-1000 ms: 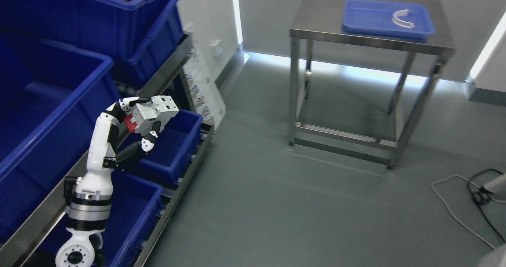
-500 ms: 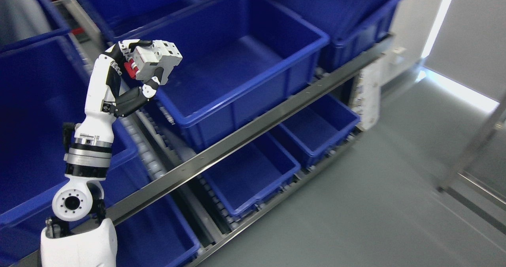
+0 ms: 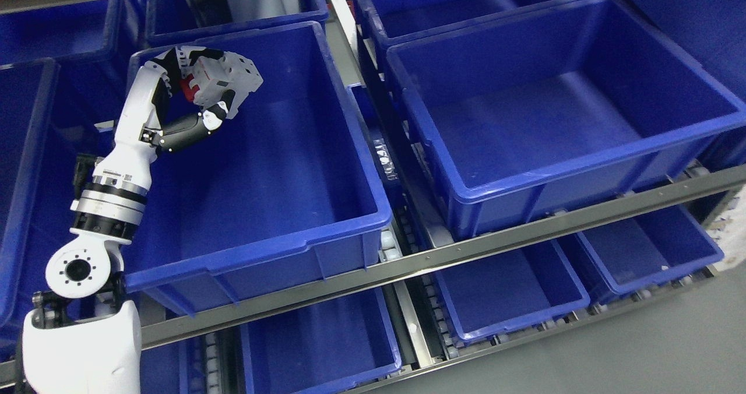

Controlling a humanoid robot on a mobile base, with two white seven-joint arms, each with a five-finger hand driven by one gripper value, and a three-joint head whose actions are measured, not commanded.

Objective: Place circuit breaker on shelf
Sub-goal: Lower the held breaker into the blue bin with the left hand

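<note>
My left hand point(image 3: 204, 94) is raised at the upper left, fingers curled around a grey-white circuit breaker point(image 3: 224, 80) with a red switch. The breaker hangs over the back left part of a large empty blue bin point(image 3: 349, 166) on the shelf's middle level. The white left arm point(image 3: 116, 172) rises from the lower left across the bin's front left corner. The right arm does not show.
A second large empty blue bin point(image 3: 443, 166) stands to the right on the same level. A metal rail point(image 3: 524, 236) runs along the shelf front. Smaller blue bins point(image 3: 588, 301) sit on the lower level, more bins behind. Grey floor lies at lower right.
The whole picture has swung left, so the camera moved: the table and most of the floor are gone and the shelf bins fill the view. The hand still holds the breaker, now over the bin.
</note>
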